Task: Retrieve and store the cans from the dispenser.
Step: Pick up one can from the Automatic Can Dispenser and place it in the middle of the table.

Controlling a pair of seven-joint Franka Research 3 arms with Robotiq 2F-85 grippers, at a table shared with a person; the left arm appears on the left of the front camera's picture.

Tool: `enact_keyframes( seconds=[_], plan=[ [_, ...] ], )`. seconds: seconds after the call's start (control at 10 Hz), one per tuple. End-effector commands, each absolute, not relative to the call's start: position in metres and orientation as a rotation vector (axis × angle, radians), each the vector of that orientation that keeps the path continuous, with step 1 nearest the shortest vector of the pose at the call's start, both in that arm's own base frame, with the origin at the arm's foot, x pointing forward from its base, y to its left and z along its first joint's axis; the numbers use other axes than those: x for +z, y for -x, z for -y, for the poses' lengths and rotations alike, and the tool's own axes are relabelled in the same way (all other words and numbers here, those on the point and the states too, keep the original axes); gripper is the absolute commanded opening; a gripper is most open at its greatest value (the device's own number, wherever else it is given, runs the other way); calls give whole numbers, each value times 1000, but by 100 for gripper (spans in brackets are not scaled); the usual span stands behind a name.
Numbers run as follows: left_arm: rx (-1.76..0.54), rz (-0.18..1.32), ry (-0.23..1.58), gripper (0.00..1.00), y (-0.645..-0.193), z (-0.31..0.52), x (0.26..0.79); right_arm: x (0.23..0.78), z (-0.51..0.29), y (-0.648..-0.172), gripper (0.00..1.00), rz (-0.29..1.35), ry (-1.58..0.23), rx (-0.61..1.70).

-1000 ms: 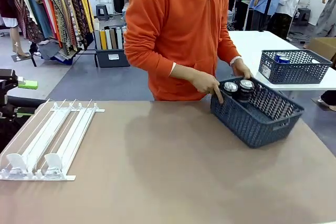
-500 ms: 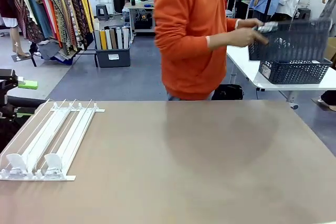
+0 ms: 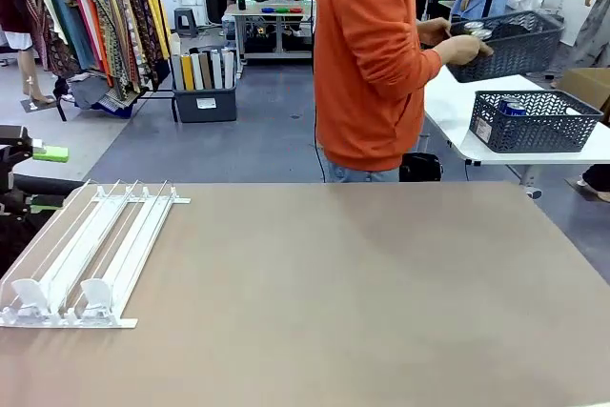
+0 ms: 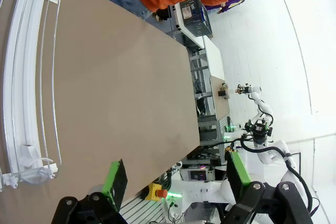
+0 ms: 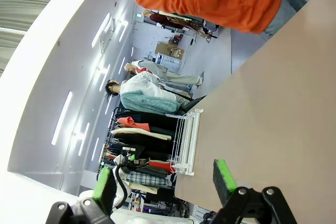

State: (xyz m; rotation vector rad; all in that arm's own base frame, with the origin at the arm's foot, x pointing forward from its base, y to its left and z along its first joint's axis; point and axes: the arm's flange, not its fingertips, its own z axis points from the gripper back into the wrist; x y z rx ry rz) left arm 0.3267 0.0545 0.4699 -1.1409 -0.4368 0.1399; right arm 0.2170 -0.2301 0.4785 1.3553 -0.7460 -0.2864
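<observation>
The white wire dispenser [image 3: 91,254] lies at the table's left, its lanes bare; it is also in the left wrist view [image 4: 29,77] and the right wrist view [image 5: 186,140]. My left gripper [image 3: 48,176] hovers at the left edge behind the dispenser's far end, open with nothing between its fingers [image 4: 176,174]. My right gripper [image 5: 164,179] is open and holds nothing, above the table. A person in an orange hoodie stands turned away beyond the far edge, holding a dark grey basket [image 3: 519,45] with silver-topped cans [image 3: 474,30] in it.
A second dark basket [image 3: 534,121] with blue cans [image 3: 512,108] stands on a white side table [image 3: 448,92] at the back right. The brown table [image 3: 362,302] is bare across its middle and right. Clothes racks stand far left.
The person lifted the basket with the cans off the table's right side and turned away with it toward the white side table. Both grippers stayed still.
</observation>
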Motion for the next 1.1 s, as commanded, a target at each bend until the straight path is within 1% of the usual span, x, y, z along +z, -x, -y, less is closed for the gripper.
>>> enact_keyframes(
  seconds=[0.0, 1.0],
  plan=[
    [132, 453, 1161, 100, -327, -55, 471, 481, 230, -220, 100, 777, -1367, -277],
    [132, 453, 1161, 100, -327, -55, 471, 481, 230, -220, 100, 777, -1367, -277]
  ],
)
